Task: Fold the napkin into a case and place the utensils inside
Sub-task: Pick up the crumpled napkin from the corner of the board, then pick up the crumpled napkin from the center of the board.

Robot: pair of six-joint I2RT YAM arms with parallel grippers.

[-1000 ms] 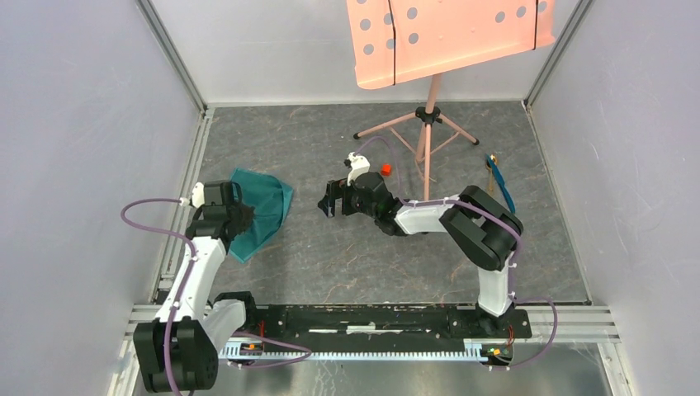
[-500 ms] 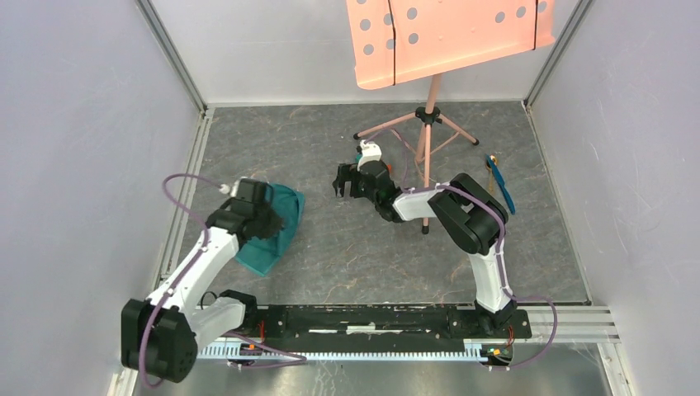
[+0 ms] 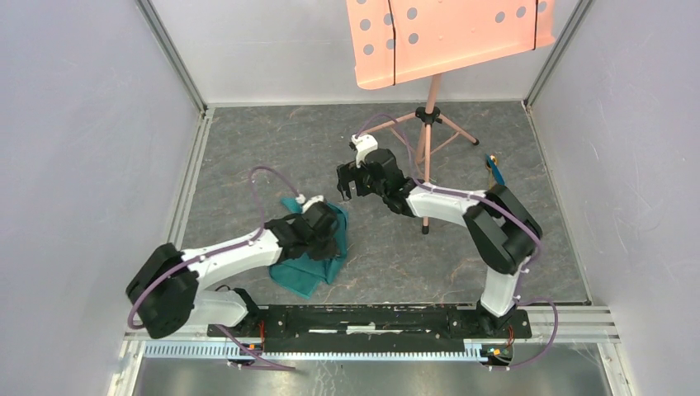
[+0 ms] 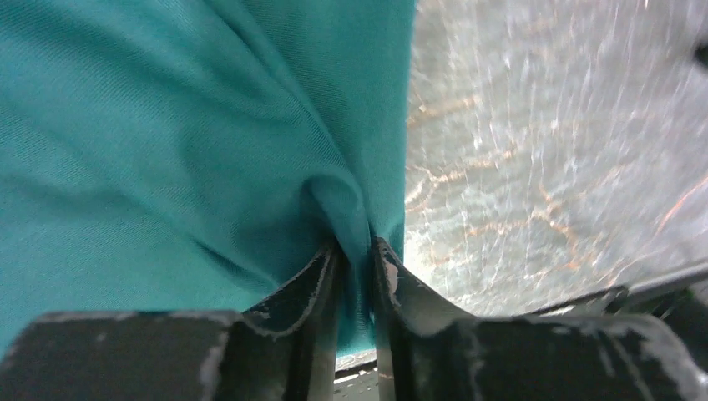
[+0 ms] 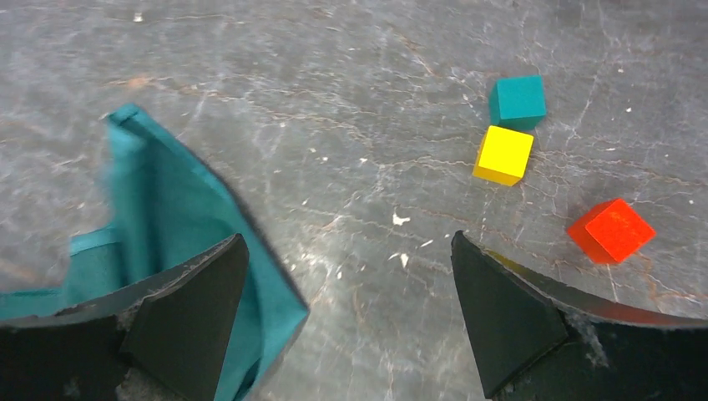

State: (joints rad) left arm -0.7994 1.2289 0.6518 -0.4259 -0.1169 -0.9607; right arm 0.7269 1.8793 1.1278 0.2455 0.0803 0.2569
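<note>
Grey marbled tabletop [image 3: 248, 157] runs between pale walls [image 3: 82, 124], with both arms bolted at the near edge. Nearest, left of centre, lies the napkin [image 3: 307, 271], a rumpled teal-green heap, not flat and not yet a slim pocket. The left hand [image 3: 328, 224] sits over the napkin's far right part. From the left wrist, its fingers [image 4: 313, 280] stand almost together, pinching a raised fold of the cloth [image 4: 167, 125] between them, with bare tabletop showing to the right.

Farther in, near the centre, the right hand [image 3: 347, 181] hangs above the tabletop with its fingers [image 5: 188, 309] spread wide and nothing between them. Its wrist view shows a corner of the napkin [image 5: 159, 217] under the left finger, and three small blocks lying apart from the cloth: a teal cube [image 5: 517, 101], a yellow cube [image 5: 503, 154] just beside it, and a red cube [image 5: 611, 230] close to the right finger.

On the far right, well apart from the napkin and from both hands, the utensils [image 3: 498, 181] lie together on the tabletop. Farthest back stands a salmon-pink music stand [image 3: 446, 33] on a tripod.
</note>
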